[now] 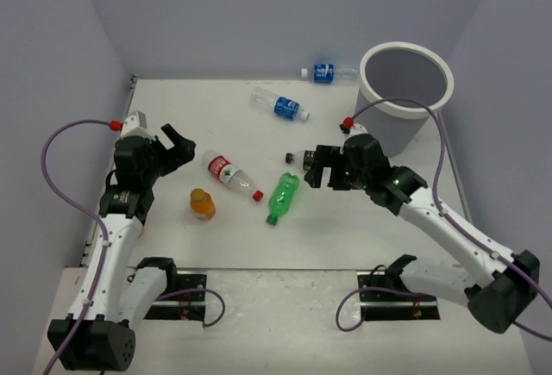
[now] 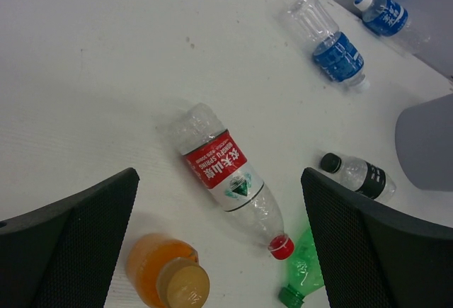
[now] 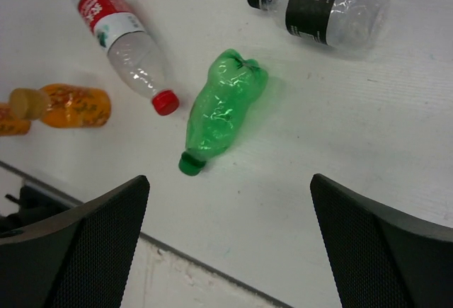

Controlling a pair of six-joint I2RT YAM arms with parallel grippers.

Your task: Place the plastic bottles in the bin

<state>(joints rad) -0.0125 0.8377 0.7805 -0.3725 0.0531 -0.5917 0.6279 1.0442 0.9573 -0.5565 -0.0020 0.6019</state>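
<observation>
Lab cell: plain walls (image 1: 259, 13), white table (image 1: 190, 108)

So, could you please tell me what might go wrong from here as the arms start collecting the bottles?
1. The crumpled green plastic bottle lies on its side with the red cap of the clear red-labelled bottle close by; the right claw closing on either may knock the other rolling.
2. The farther clear blue-labelled bottle lies beside the round white plastic bin; reaching it could bump the bin.

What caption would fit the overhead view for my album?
Six loose bottles, left tool and right tool open above them, bin far right.
</observation>
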